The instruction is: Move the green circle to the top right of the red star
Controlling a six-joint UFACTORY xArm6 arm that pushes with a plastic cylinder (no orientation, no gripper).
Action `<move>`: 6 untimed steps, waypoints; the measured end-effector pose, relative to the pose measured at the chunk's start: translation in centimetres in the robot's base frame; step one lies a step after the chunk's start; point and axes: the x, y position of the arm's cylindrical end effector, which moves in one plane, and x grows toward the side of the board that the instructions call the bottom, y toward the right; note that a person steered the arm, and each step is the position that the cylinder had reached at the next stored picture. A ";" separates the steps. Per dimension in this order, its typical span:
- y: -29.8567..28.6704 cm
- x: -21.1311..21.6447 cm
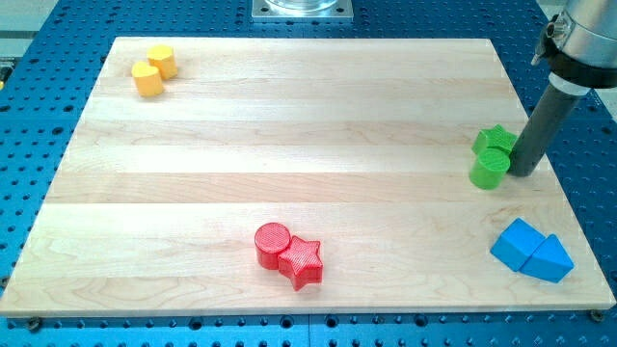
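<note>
Clawless rod: my tip [523, 173] touches the green circle's [490, 168] right side; red star [304, 261] well apart.

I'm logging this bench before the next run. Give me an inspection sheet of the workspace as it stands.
Surface: wooden board on a blue perforated table.
Job's things: green circle near the view's right edge, touching the green star behind it; red star near the view's bottom, touching the red circle.
Clutter: two yellow blocks at the view's top left; two blue blocks at the bottom right.
Claw: none; my tip sits just right of the green pair.
Cables: nothing seen.
Surroundings: metal plate at the top edge.
</note>
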 end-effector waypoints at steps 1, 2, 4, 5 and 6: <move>-1.8 0.8; -6.0 2.5; -16.0 4.7; -17.2 3.4; -16.2 0.7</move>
